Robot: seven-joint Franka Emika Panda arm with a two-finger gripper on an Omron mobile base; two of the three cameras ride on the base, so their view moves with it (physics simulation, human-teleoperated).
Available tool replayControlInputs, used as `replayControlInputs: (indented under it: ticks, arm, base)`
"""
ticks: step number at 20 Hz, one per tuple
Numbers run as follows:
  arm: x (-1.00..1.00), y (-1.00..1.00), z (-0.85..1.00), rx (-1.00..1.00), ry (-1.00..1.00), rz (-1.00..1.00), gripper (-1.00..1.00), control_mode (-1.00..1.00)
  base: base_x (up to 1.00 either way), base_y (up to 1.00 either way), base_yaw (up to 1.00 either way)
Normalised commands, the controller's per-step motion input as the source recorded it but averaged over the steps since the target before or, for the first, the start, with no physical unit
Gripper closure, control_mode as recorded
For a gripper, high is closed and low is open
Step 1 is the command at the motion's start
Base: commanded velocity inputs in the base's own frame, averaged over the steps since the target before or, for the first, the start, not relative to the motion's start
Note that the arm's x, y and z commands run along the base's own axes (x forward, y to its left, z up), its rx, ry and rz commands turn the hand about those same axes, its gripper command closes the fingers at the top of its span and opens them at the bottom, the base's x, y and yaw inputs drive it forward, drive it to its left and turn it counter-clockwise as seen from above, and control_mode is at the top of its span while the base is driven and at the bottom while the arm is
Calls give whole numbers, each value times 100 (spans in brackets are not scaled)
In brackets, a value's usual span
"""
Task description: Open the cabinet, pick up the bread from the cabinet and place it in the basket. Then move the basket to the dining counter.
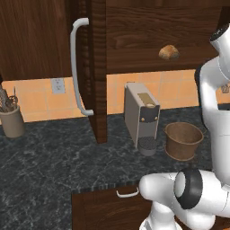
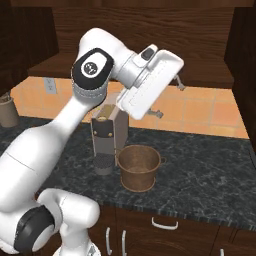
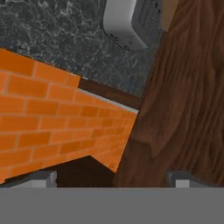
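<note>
While the cabinet (image 1: 96, 67) stands with its door swung out edge-on, silver bar handle (image 1: 77, 67) facing left, the white arm (image 2: 75, 125) rises from the base, bends at a raised elbow and reaches right toward the cabinet's underside. On the black speckled tabletop (image 1: 54, 161) sit the coffee machine (image 1: 141, 117) and, just beside it, the basket (image 1: 183, 140). The pincer (image 3: 111, 180) shows its fingertips (image 3: 39, 178) set wide apart, holding nothing. The bread (image 1: 169, 52) lies on the cabinet shelf above the basket.
</note>
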Motion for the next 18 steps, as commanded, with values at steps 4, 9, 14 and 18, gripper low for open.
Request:
replayControlInputs:
  ticks: [4,9,14,18]
  arm:
    - [2,100,-86,30,0,0,-100,-100]
    - [32,83,-66,61,-1,-3,-100,-100]
    - [39,59,-15,56,-18,-6,-100,-100]
    - [31,61,0,39,-38,-9,-100,-100]
  base:
    - [0,0,0]
    - [0,0,0]
    - [0,0,0]
    - [0,0,0]
